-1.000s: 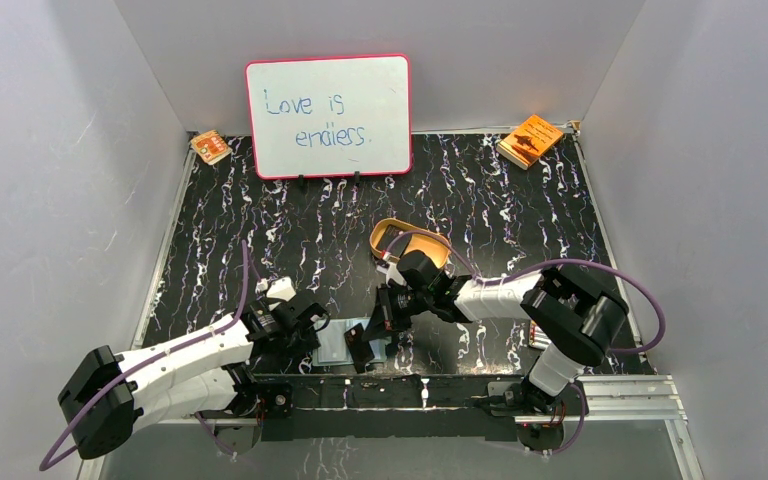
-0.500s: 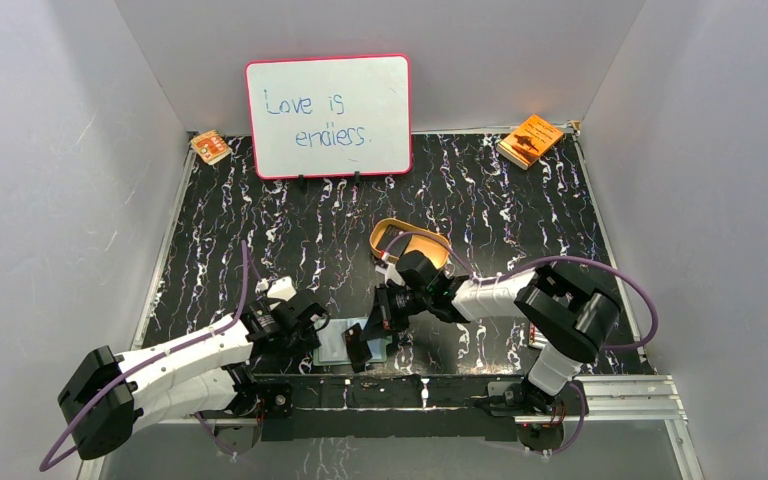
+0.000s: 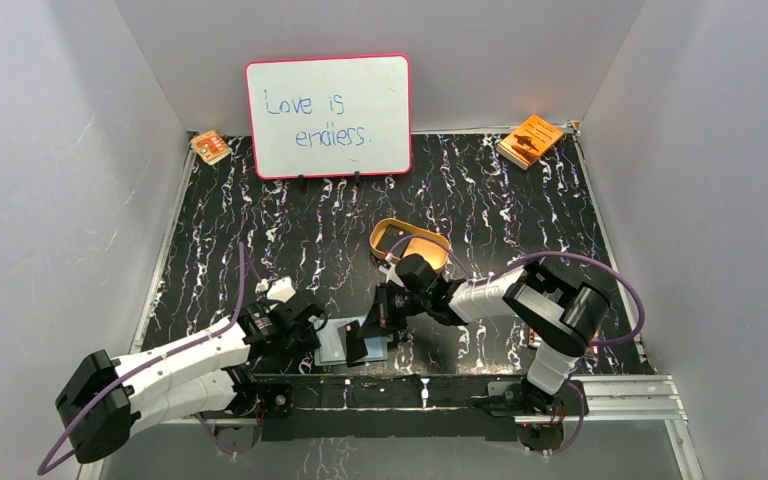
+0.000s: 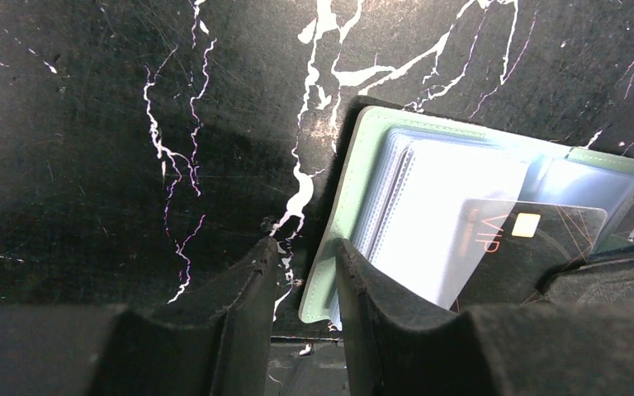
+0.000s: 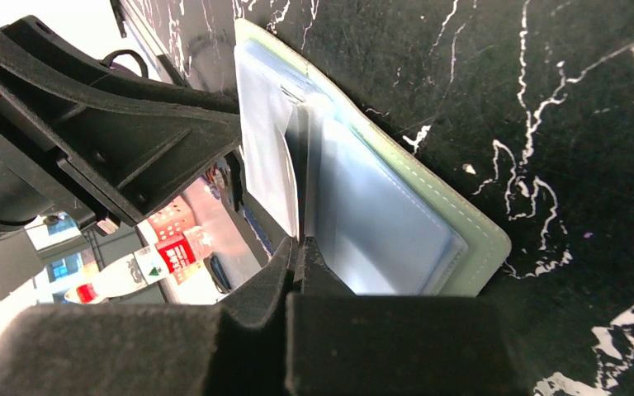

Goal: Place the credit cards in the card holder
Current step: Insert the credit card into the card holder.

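– Looking at the near edge of the desk (image 4: pixel 132 124), I am seeing the card holder (image 4: pixel 429 181) lying open and flat between the two arms.

– What are the left fingers (image 4: pixel 264 272) doing?

– They are standing a little apart, gripping nothing that I can see. The holder's green edge is lying right at the gap. I think they are pinning it down.

– And the right fingers (image 5: pixel 301 264)?

– They are squeezed tight together. They seem to be pinching a black credit card (image 4: pixel 528 247) by one end. Part of the card is going under a clear pocket.

– So the step is sliding that card in?

– I think so. Next, it is needing a gentle push deeper, flat and straight, so the floppy pocket is not folding up.

– What is hard to see?

– From the right wrist the card is edge-on, so I am hardly seeing it. How deep it is sitting, I cannot tell. Farther back, a tan tray (image 3: pixel 407 243) is sitting just past the right wrist. Something dark is showing in it, but I cannot tell if it is another card. Farthest back, a whiteboard (image 3: pixel 328 115) is standing up and orange booklets (image 3: pixel 530 140) are lying in the corners.
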